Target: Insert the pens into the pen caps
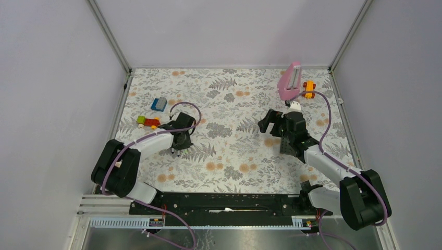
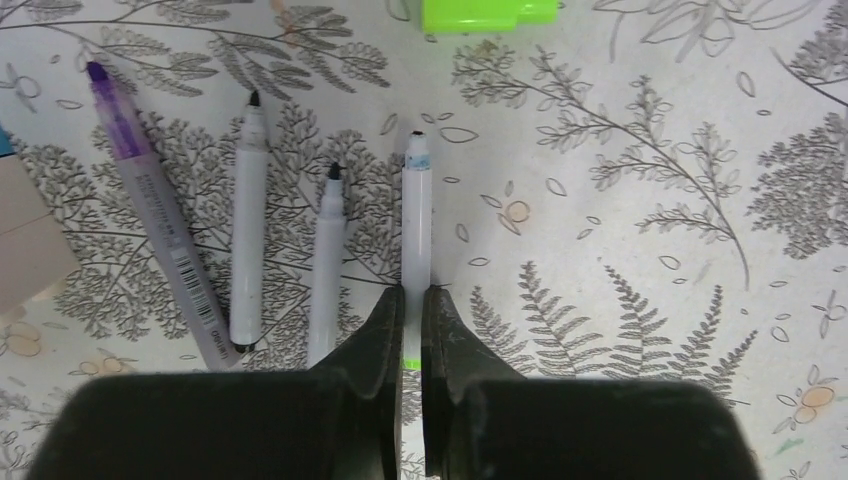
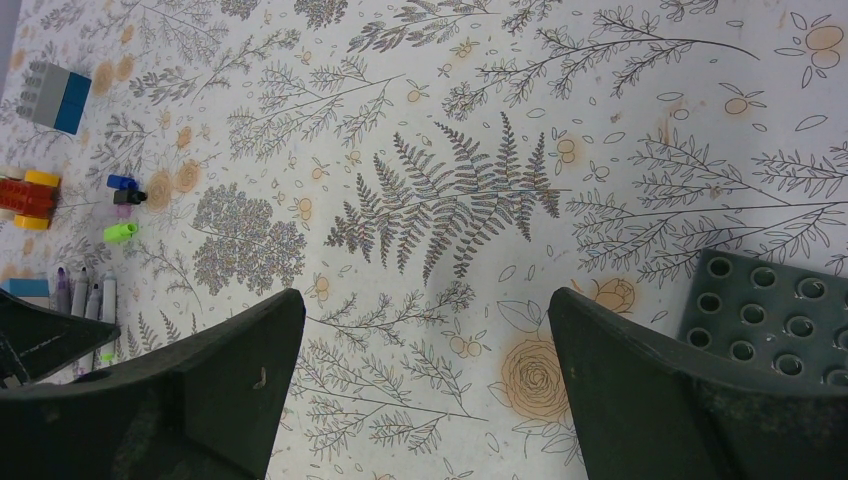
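Pens [image 2: 327, 270] lie side by side on the flowery cloth [image 2: 620, 300], four in a row, with their tips pointing away from the left claw [image 2: 413, 296]. That claw is clenched on the right-most pen [image 2: 417, 220], a thin white one with a pale blue neck and a dark tip. Its two black fingers [image 2: 380, 340] squeeze the back part of the barrel, and a bit of green shows between them. Next in the row are two more white pens with dark tips, and the claw is not touching them. The purple pen [image 2: 160, 230] at the far left is grey with a purple tip. It has a barcode and a line of tiny black print on its side, too small to read. The green cap [image 2: 488, 14] lies on the cloth just past the pen tips. In the right wrist view the blue cap [image 3: 121, 182] and the black cap [image 3: 130, 197] sit close together a little beyond it, near a red and yellow brick toy [image 3: 28, 195] and a blue and grey block [image 3: 50, 95]. The right claw [image 3: 425, 300] is released, with its fingers spread wide over the middle of the cloth. A dark grey plate with round holes [image 3: 770, 320] lies beside it.
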